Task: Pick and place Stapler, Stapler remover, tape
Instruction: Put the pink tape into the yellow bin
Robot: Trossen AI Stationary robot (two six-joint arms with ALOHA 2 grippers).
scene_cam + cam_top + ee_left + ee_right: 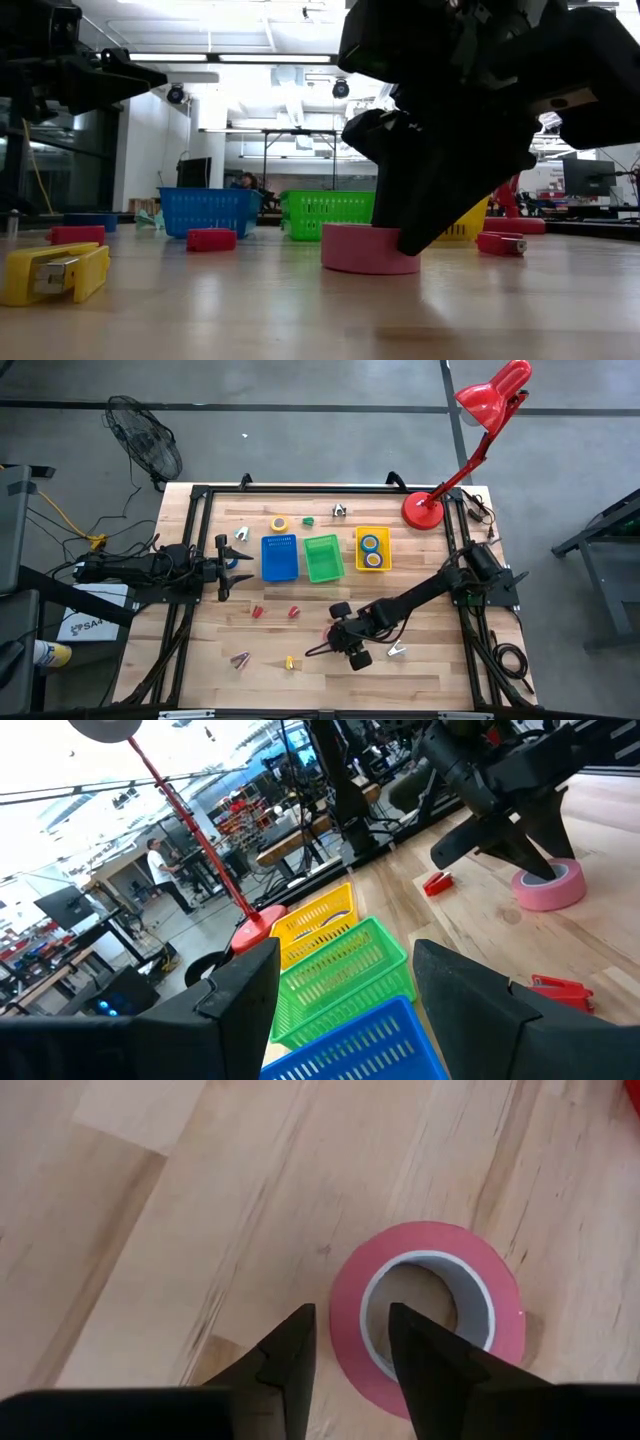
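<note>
Right wrist view: you see the right gripper poised over the pink tape, which lies flat on the bench; the jaws are slightly spread and straddle the near wall of the ring, one finger outside it and one over its hole. In the low view the same gripper comes down onto the pink tape, with its tip at the roll's right edge. In the high view you find the right gripper in the front middle of the bench, and the left gripper waiting at the left side, just beside the blue bin; its jaws are spread. The green bin stands right of the blue one, and the yellow bin farther right holds two tape rolls. A yellow tape lies behind the blue bin. Two red staplers lie in front of the bins, and a yellow stapler lies nearer the front edge. A red lamp stands at the back right corner.
</note>
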